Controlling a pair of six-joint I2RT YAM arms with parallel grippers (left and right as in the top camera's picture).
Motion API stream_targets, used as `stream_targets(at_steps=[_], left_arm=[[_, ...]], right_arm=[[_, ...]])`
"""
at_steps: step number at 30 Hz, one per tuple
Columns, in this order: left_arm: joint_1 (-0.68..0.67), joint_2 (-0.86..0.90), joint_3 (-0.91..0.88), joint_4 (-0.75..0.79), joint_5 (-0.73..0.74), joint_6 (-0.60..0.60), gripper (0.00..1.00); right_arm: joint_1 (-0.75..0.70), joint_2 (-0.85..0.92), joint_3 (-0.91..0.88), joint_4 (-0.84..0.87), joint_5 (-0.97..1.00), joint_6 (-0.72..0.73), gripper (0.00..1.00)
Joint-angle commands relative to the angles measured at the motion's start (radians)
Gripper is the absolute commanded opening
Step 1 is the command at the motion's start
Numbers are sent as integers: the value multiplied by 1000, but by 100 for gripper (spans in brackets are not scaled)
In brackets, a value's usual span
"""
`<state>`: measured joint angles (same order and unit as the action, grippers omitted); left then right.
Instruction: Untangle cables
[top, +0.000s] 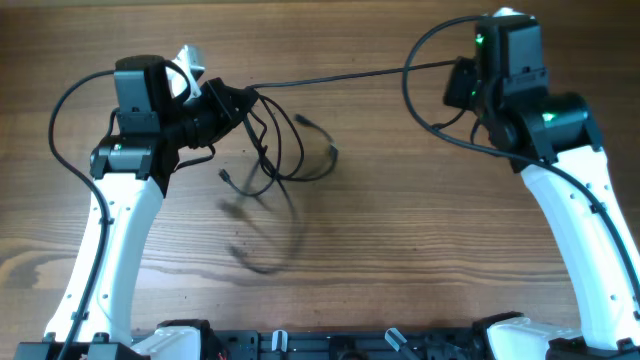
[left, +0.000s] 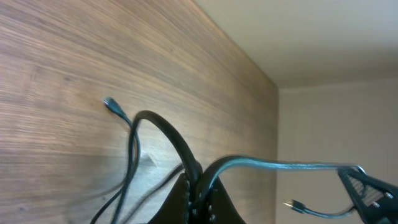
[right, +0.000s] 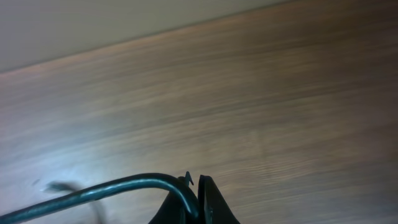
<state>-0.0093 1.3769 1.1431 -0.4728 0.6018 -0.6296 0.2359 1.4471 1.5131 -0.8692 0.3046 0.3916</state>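
The cables (top: 285, 150) hang in a loose tangle of thin black loops at the left gripper (top: 243, 99), over the left-centre of the table (top: 400, 220). That gripper's fingers are pressed together on the cables where several strands meet. In the left wrist view the left gripper (left: 199, 198) shows at the bottom edge with the cords bunched between its fingers. One loop (left: 163, 127) arches up and out to the left there. A small plug (left: 111, 103) stands at the end of a thin cord against the wood.

From this pinch one strand (top: 350, 76) runs nearly straight across the far side of the table to the right gripper (top: 460, 70). The right gripper's fingers are also closed tight, pinching that strand. In the right wrist view the right gripper (right: 198, 198) sits at the bottom edge with the strand (right: 106, 190) curving out of it and off to the left. The left wrist view shows the same strand (left: 280, 167) reaching right to the right gripper (left: 364, 186), and a second plug (left: 296, 205) dangling just under it.

Below the left gripper the loops spread towards the right and near side, with a plug end (top: 226, 176) at their left edge. More cable ends, blurred by motion, show on the near side of the loops. The two grippers are well apart, joined only by the stretched strand.
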Motion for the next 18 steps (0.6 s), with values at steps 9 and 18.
stream_targets(at_steps=[9, 18], left_arm=[[104, -8, 3, -13, 106, 281, 4], [104, -8, 3, 185, 574, 228, 4]], right_arm=[[-106, -8, 11, 66, -335, -185, 7], [-106, -2, 11, 81, -857, -393, 80]])
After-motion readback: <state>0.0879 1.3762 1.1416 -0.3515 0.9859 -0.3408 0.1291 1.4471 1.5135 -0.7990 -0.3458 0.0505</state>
